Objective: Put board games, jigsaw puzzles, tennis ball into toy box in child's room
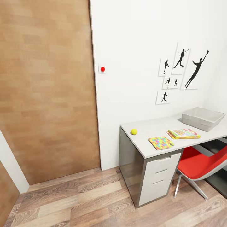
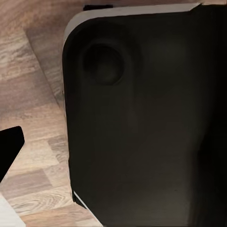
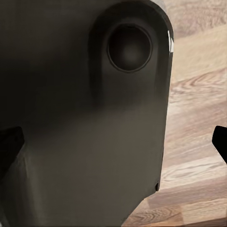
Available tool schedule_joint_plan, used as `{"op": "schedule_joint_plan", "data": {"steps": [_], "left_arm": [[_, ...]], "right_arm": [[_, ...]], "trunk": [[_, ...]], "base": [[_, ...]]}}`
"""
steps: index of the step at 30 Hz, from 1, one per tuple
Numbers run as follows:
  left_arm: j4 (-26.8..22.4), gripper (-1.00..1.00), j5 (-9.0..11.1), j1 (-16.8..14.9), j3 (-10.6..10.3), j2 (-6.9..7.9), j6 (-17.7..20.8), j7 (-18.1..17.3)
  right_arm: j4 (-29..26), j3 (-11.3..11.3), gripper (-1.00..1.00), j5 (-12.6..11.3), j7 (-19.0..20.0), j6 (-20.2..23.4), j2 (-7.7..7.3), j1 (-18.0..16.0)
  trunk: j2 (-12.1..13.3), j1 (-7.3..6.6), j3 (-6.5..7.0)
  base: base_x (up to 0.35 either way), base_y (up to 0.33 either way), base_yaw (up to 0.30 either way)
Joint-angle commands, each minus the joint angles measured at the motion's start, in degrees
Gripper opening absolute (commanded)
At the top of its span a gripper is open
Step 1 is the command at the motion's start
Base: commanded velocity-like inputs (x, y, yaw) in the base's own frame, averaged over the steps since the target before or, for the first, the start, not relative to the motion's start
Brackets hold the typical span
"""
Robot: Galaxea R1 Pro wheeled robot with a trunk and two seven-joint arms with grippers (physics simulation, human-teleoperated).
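Observation:
In the head view the table (image 1: 151, 126) stands against the white wall at the right. On it lie the tennis ball (image 1: 134, 131) near the left end, one jigsaw puzzle (image 1: 160, 142) by the front edge, and the SKIP-BO board game (image 1: 184, 133) beside it. The grey toy box (image 1: 203, 119) sits further right at the back. The bed is out of view. In the wrist views my left gripper (image 2: 113, 146) and right gripper (image 3: 113, 142) hang over the floor next to my dark body, fingers wide apart and holding nothing.
A red chair (image 1: 198, 164) is tucked under the table's right part. White drawers (image 1: 159, 176) front the table's left end. A large wooden door (image 1: 47, 94) fills the left, with a red wall button (image 1: 102, 68) beside it. Plank floor (image 1: 88, 201) lies open ahead.

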Motion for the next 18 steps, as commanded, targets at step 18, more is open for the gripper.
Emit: {"op": "schedule_joint_plan", "data": {"steps": [18], "left_arm": [[-1.39, 1.00, 2.25, -5.94, 0.66, -0.46, 0.28, 0.00]], "right_arm": [[-1.43, 0.03, 1.00, 0.14, -0.09, 4.15, 0.28, -5.92]], "trunk": [[-0.03, 0.00, -0.06]], "base": [[0.000, 0.000, 0.000]]}}
